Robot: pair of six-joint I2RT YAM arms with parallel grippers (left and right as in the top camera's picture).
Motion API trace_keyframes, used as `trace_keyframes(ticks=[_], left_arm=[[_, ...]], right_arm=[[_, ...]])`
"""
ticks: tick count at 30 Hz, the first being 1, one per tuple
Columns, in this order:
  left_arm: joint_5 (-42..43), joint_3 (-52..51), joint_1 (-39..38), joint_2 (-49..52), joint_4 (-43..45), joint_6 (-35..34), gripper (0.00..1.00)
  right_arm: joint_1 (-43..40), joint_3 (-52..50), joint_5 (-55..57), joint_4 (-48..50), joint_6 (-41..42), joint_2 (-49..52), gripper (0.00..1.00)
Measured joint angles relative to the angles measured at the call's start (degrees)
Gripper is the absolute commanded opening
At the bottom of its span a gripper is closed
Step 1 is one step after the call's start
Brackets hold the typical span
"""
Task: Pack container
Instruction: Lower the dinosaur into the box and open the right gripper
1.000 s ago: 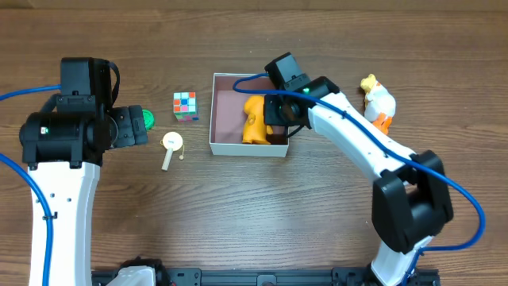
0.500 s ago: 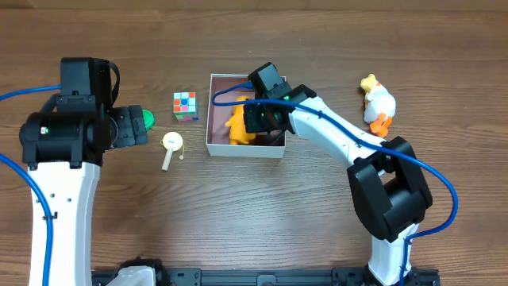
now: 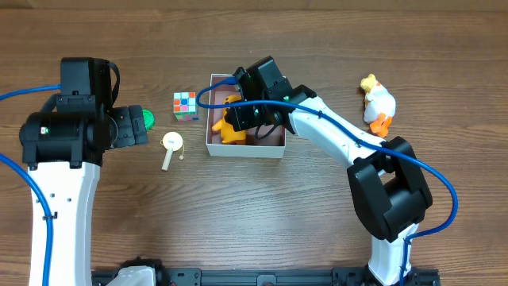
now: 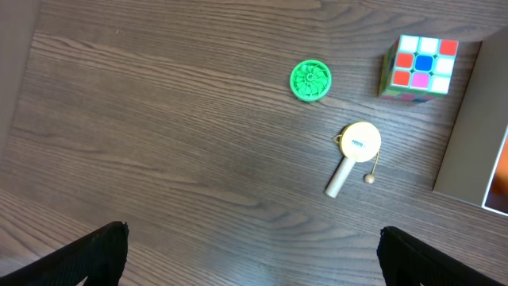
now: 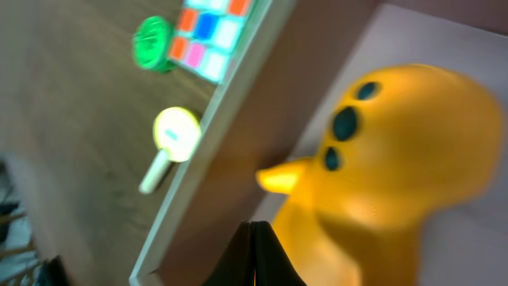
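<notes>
Item 1, container [image 3: 238, 150]: shallow square open box, white outside, dusty pink inside. It sits on the wooden table [image 3: 262, 222] slightly above centre in the overhead view, between the two arms.

Item 2, orange toy [image 3: 226, 127]: a rounded figure with dark spots and a small stubby arm. It lies inside the container, towards the left wall. The right wrist view shows it close up and blurred, filling the right half of the picture.

Item 3, right gripper [image 5: 252, 238]: reaches over the container from the right, wrist above the box interior. The fingers are pressed together to a thin dark wedge with nothing between them. Their tip sits low beside the toy's base; contact cannot be told.

Item 4, left gripper [image 4: 252, 230]: hangs over the table well left of the container, jaws spread wide and empty. Only the two dark fingertips [image 4: 87, 254] show, at the lower corners of the left wrist view.

Item 5, colour cube [image 3: 186, 106]: a puzzle cube with mixed tiles, just left of the container's upper corner and apart from it.

Item 6, green disc [image 4: 309, 80]: round and ribbed, left of the cube.

Item 7, small drum rattle [image 4: 355, 155]: pale yellow head, short handle and a bead on a string, below the cube.

Item 8, white and orange bird toy [image 3: 378, 103]: on the table well to the right of the container
</notes>
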Motion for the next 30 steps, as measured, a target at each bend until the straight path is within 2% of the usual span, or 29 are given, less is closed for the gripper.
trace_keyframes(ticks=[5,14,18,24,30], left_arm=[[0.00,0.00,0.00,0.00,0.00,0.00,1.00],[0.00,-0.02,0.00,0.00,0.00,0.00,1.00],[0.00,0.00,0.00,0.00,0.00,0.00,1.00],[0.00,-0.02,0.00,0.04,0.00,0.00,1.00],[0.00,-0.02,0.00,0.04,0.00,0.00,1.00]], right_arm=[[-0.13,0.00,-1.42,0.33,-1.97,0.00,0.04],[-5.49,-0.07,15.58,-8.04,2.62,-0.02,0.04],[-5.18,-0.09,17.57,-8.35,3.50,0.00,0.04],[-3.98,-0.09,15.78,-7.67,4.26,2.05,0.04],[-2.82,-0.11,3.74,-0.37,1.57,2.69,0.04]])
